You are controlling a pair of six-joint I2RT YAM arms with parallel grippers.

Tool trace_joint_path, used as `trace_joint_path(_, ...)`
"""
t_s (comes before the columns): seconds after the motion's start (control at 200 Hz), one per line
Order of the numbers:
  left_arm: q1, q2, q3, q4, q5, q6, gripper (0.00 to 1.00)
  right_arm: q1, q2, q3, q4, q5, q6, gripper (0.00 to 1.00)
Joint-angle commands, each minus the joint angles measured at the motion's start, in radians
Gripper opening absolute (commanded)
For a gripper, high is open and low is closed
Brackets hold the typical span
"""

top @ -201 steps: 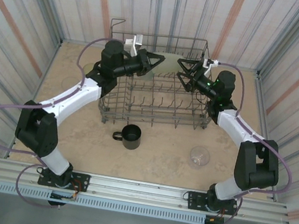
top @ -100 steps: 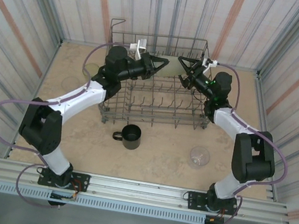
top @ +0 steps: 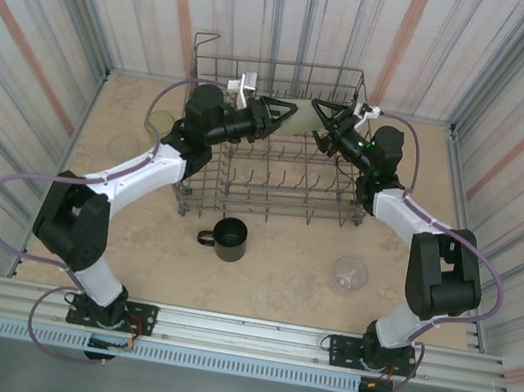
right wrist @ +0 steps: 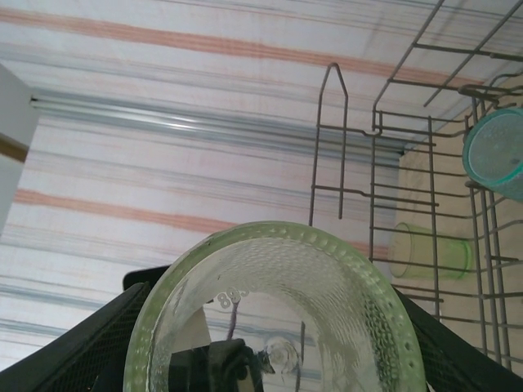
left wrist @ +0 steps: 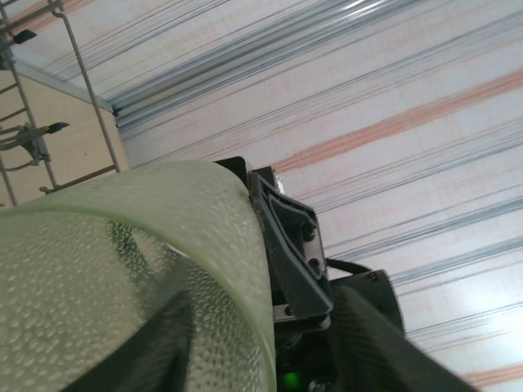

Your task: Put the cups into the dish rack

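The green tumbler [right wrist: 278, 310] at the bottom of the right wrist view is translucent plastic with a pebbled, faintly glossy wall. The teal cup [right wrist: 498, 155] at the upper right edge looks dimpled in the same way. In the overhead view the dish rack [top: 274, 183] is thin grey metal wire with a dull sheen, and the black mug [top: 230, 239] looks smooth on the mottled, matt beige table [top: 279, 270].

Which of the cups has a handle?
The black mug standing just in front of the dish rack; its handle points left, and the clear tumbler to its right has none.
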Motion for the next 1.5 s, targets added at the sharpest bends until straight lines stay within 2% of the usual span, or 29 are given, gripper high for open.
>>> trace_joint_path(0.0,0.015,-0.051,-0.018,-0.051,-0.009,0.044,0.61,0.002,-0.039,-0.003,-0.028,0.024,-0.055,0.42)
trace_joint_path(0.24,0.035,-0.133,-0.009,-0.231,-0.052,0.151,0.95,-0.015,-0.061,0.037,-0.169,0.024,-0.154,0.4)
trace_joint_path(0.291,0.043,-0.149,-0.009,-0.264,-0.058,0.167,0.99,-0.018,-0.066,0.055,-0.218,0.027,-0.195,0.4)
trace_joint_path(0.486,0.07,-0.219,0.009,-0.46,-0.107,0.289,0.99,-0.02,-0.072,0.163,-0.462,0.058,-0.402,0.4)
trace_joint_path(0.716,0.118,-0.278,0.064,-0.703,-0.146,0.444,0.99,-0.014,-0.034,0.333,-0.726,0.156,-0.615,0.38)
trace_joint_path(0.992,0.216,-0.349,0.069,-0.837,-0.148,0.544,0.99,0.027,0.078,0.578,-1.0,0.306,-0.866,0.37)
trace_joint_path(1.197,0.237,-0.365,0.078,-0.94,-0.204,0.653,0.99,0.081,0.178,0.761,-1.197,0.484,-1.07,0.37)
trace_joint_path(1.493,0.28,-0.403,0.026,-0.996,-0.224,0.714,0.99,0.138,0.295,0.944,-1.309,0.649,-1.211,0.37)
